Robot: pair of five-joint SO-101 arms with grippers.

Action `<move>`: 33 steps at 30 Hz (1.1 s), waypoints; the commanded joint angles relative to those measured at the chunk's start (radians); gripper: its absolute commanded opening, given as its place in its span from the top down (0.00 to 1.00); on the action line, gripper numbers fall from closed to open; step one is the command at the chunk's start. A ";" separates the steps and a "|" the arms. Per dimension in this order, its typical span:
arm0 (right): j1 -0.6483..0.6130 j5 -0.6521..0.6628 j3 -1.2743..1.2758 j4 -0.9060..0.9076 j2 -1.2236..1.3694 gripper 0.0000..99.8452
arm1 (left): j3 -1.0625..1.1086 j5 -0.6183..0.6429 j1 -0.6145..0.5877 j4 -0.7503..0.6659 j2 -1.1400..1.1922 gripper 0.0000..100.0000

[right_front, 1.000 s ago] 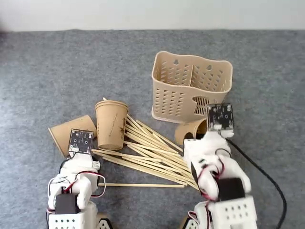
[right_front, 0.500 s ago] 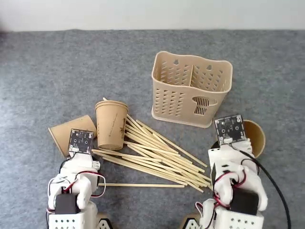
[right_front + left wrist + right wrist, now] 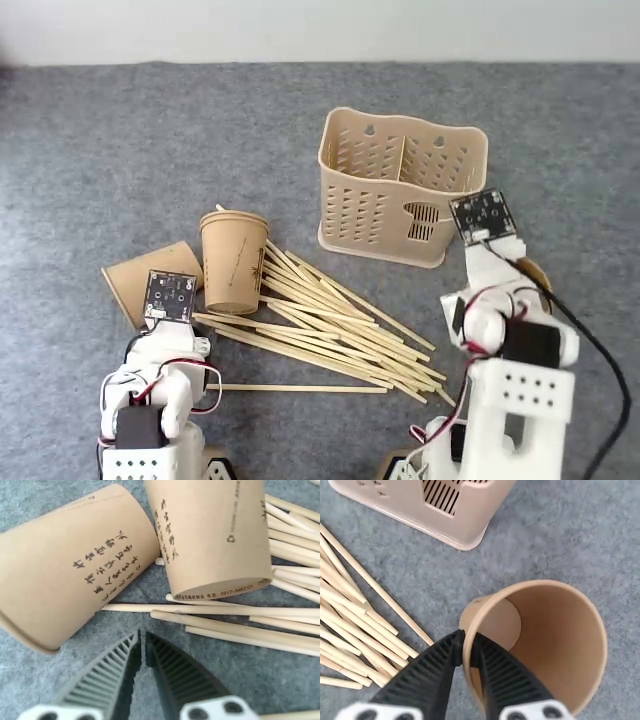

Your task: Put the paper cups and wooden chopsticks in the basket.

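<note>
The task looks barely started. The beige perforated plastic basket (image 3: pixel 360 215) stands at about 12 o'clock on the grey felt-covered desk (image 3: pixel 120 140), and both of its compartments look bare as far as the high view reaches inside. One brown paper cup (image 3: pixel 540 640) is in hand. The right end effector (image 3: pixel 467 640) is clamped on the cup's wall at the rim, one finger inside the mouth and one outside, and the cup is tipped with its opening towards the wrist camera. It sits just off the basket's corner, at roughly 4 o'clock from the basket, so I judge the current step to be setting this first cup down on the desk to the right of the chopsticks. The other things lie on the desk. A second brown paper cup (image 3: pixel 234 262) lies on its side at about 8 o'clock from the basket. A third brown paper cup (image 3: pixel 135 280) lies on its side just beside it, at its 9 o'clock. The heap of pale wooden chopsticks (image 3: pixel 330 325) fans out at 6 to 7 o'clock from the basket, touching the second cup, with one stray wooden chopstick (image 3: pixel 300 388) lying apart nearer the arms. The left end effector (image 3: pixel 142 640) hangs near the two cups with its fingers drawn almost together and nothing between them. Three cups and every chopstick remain to be placed.
</note>
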 commanded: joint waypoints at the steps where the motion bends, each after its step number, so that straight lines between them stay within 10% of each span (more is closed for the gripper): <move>1: 0.008 0.012 -0.077 0.007 0.065 0.99 | -0.005 -0.011 -0.005 0.003 -0.012 0.99; 12: 0.007 0.012 -0.086 0.007 0.093 0.69 | -0.005 -0.011 -0.005 0.003 -0.012 0.99; 33: 0.031 0.005 -0.646 0.518 0.016 0.69 | -0.005 -0.011 -0.005 0.003 -0.012 0.99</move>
